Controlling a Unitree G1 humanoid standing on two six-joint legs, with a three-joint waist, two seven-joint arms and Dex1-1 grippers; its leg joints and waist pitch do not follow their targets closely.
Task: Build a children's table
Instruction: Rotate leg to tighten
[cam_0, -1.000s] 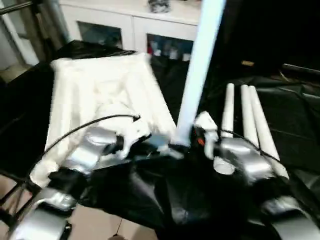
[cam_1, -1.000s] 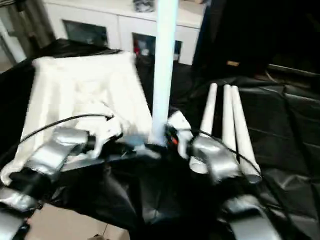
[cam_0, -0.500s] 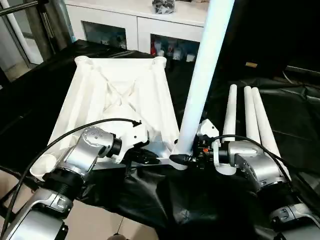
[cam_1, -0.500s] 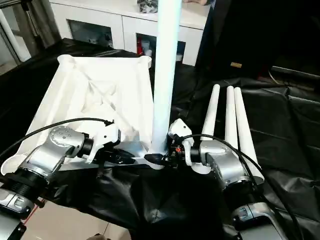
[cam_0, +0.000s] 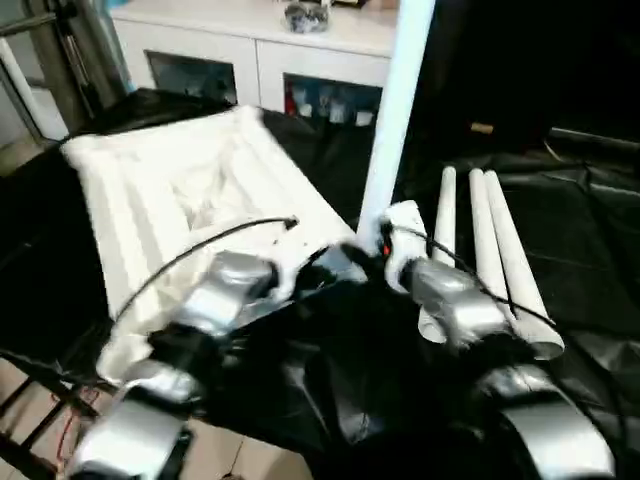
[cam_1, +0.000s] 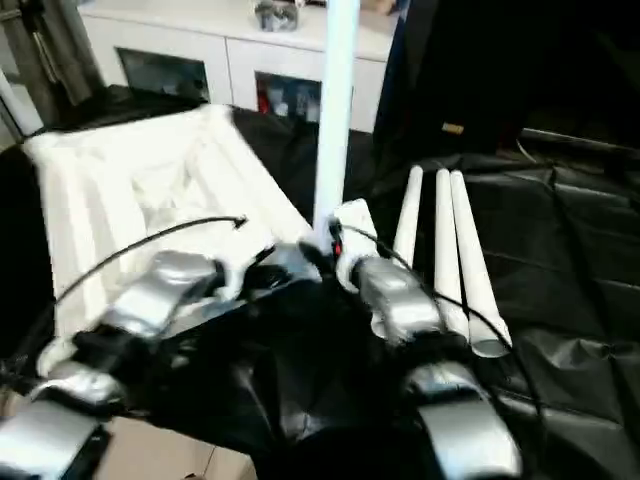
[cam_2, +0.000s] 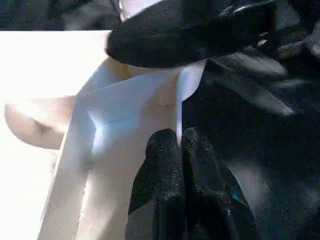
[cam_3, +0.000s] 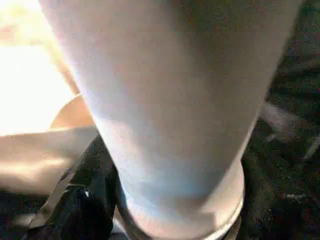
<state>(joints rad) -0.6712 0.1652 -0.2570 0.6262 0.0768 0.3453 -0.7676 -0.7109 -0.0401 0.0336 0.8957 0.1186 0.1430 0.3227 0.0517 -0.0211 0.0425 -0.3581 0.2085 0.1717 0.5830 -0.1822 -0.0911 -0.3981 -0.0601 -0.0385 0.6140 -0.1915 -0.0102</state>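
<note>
The white tabletop (cam_0: 170, 190) lies underside up on the left of the black-draped work table. One white tube leg (cam_0: 392, 120) stands upright at the tabletop's near right corner. My right gripper (cam_0: 372, 243) is shut on the foot of this leg (cam_3: 165, 100), and one black finger (cam_3: 80, 205) shows beside the tube. My left gripper (cam_2: 178, 145) is shut on the thin white rim of the tabletop (cam_2: 125, 115) at that same corner, close to the right gripper's finger (cam_2: 190, 30). Three more legs (cam_0: 480, 240) lie side by side on the right.
The black cloth (cam_0: 580, 230) covers the work table and hangs over its near edge. A white cabinet (cam_0: 250, 60) with glass doors stands behind. Bare floor (cam_0: 40, 400) shows at the lower left, past the table's edge.
The whole picture has shifted and blurred, so the camera moved. The tabletop now lies more askew, its far end swung to the left. Both grippers keep their holds at the corner.
</note>
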